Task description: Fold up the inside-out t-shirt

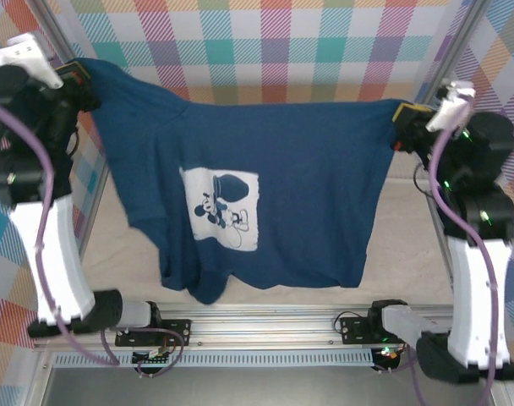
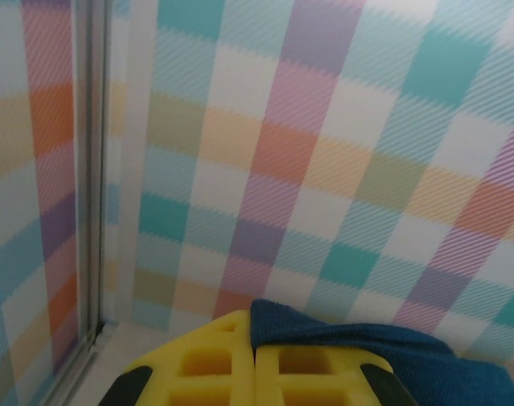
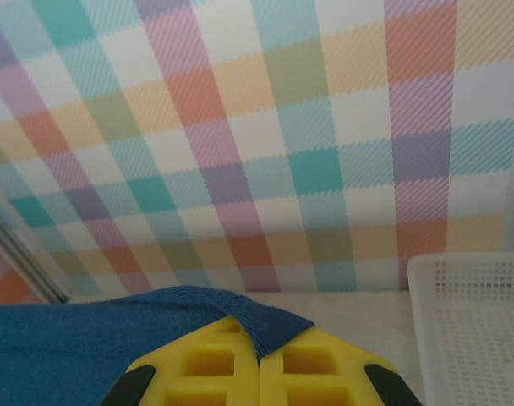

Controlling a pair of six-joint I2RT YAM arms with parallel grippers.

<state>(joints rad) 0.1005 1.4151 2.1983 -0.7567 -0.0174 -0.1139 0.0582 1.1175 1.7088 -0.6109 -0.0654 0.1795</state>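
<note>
While both arms stand raised at the sides, the left gripper [image 2: 254,338] is clamped tight on one edge of the inside-out t-shirt [image 1: 282,169] and the right gripper [image 3: 259,347] pinches the opposite edge. The navy cloth hangs spread between them over the table [image 1: 401,245] — white print panel [image 1: 221,209] upward, lower hem bunched at the left.

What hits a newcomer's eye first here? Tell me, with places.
A navy t-shirt hangs spread across the middle, pinched at its upper corners by the left hand and right hand, both shut. A white cartoon-mouse print sits left of its centre, and a pastel checked backdrop runs behind.
</note>
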